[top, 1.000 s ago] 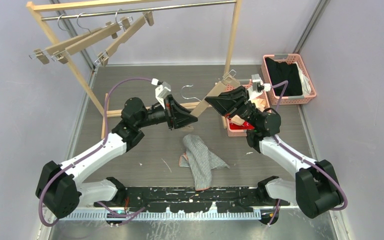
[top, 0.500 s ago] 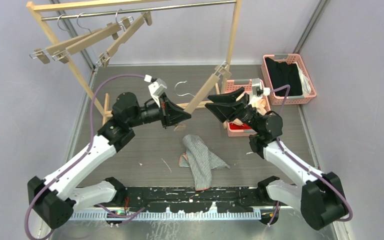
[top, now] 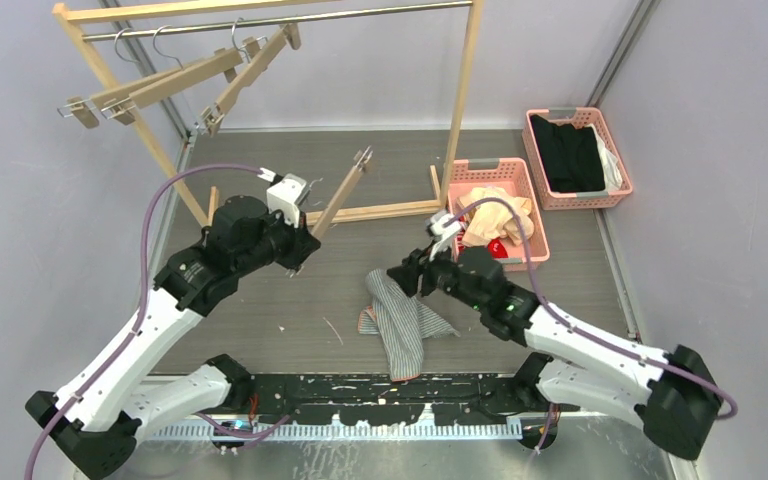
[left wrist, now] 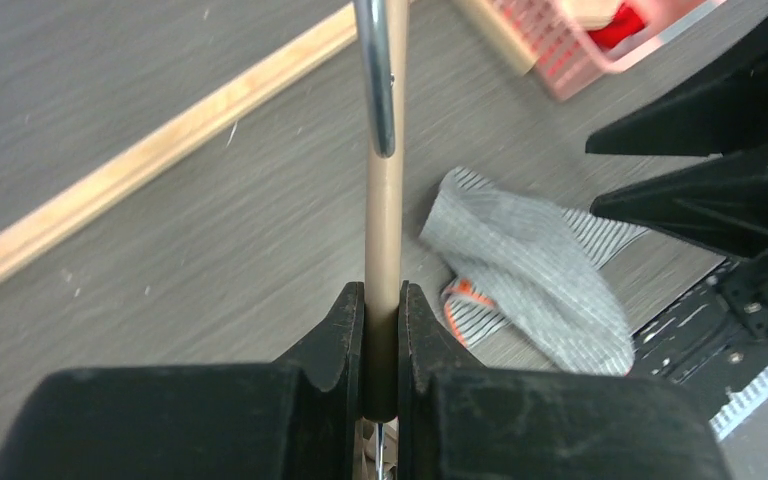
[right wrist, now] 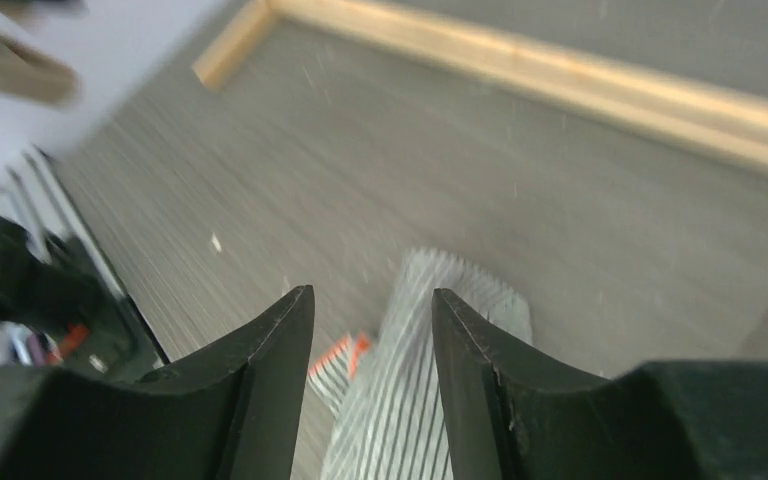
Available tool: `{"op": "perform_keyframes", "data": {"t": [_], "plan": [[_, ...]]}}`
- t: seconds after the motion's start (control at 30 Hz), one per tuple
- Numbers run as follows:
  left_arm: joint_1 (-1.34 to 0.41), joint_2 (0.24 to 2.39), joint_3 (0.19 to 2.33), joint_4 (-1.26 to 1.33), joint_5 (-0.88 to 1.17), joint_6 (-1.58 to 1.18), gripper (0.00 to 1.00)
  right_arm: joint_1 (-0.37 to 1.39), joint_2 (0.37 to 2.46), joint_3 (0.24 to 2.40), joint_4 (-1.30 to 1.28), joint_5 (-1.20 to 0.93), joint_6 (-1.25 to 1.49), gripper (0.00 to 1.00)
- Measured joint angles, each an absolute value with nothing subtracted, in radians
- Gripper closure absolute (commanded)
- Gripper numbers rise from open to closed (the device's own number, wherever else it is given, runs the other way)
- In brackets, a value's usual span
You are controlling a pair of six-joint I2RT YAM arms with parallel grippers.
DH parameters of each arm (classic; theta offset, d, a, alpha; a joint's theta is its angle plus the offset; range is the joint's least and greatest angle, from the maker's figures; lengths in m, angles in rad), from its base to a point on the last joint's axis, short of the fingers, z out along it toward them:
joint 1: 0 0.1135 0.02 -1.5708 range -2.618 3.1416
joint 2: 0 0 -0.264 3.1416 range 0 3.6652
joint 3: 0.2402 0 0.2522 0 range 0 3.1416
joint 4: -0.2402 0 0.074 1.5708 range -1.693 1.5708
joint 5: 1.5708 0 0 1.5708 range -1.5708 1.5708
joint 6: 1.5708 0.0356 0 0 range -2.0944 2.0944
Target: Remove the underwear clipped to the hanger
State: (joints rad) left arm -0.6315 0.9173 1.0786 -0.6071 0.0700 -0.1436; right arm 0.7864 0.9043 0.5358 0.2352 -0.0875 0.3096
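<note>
Inspecting the hold, you have the left gripper (left wrist: 383, 300) clenched on the wooden hanger (left wrist: 384, 215). The bar is pinched between both jaws and rises ahead of them, probably to keep it steady and clear of the cloth. No garment shows on it.

The right gripper (right wrist: 370, 330) is parted and empty. The striped underwear (right wrist: 425, 410) lies crumpled on the table (top: 300, 300) just below and ahead of its fingers, apart from the hanger. That stance suits a downward pick.

Behind and to the right of that gripper, 1 pink basket (top: 539, 230) holds the beige underwear (top: 495, 210) and the red underwear (top: 501, 251). Farther the same way, the far basket (top: 563, 113) holds black clothes (top: 570, 155).
</note>
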Motion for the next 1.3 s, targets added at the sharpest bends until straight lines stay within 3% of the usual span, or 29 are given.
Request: {"op": "perform_keyframes", "data": {"t": [0.5, 0.53, 0.6, 0.63, 0.93, 1.17, 1.3], "plan": [[-0.63, 1.003, 1.118, -0.739, -0.057, -0.139, 1.0, 1.107, 1.283, 0.52, 0.02, 0.322, 0.295, 0.4], [-0.629, 1.012, 1.124, -0.739, -0.057, -0.138, 1.0, 1.112, 1.311, 0.522, 0.019, 0.34, 0.3, 0.47], [-0.624, 1.035, 1.142, -0.737, -0.052, -0.136, 1.0, 1.118, 1.359, 0.529, 0.013, 0.367, 0.314, 0.89], [-0.62, 1.045, 1.15, -0.735, -0.043, -0.136, 1.0, 1.121, 1.382, 0.534, 0.01, 0.384, 0.322, 0.98], [-0.592, 1.14, 1.253, -0.73, 0.021, -0.131, 1.0, 1.137, 1.417, 0.605, -0.078, 0.497, 0.392, 0.99], [-0.571, 1.229, 1.485, -0.744, 0.036, -0.095, 1.0, 1.138, 1.117, 0.673, -0.201, 0.633, 0.344, 0.99], [-0.547, 1.293, 1.655, -0.778, 0.052, -0.08, 1.0, 1.138, 0.944, 0.789, -0.18, 0.816, 0.253, 0.99]]}}
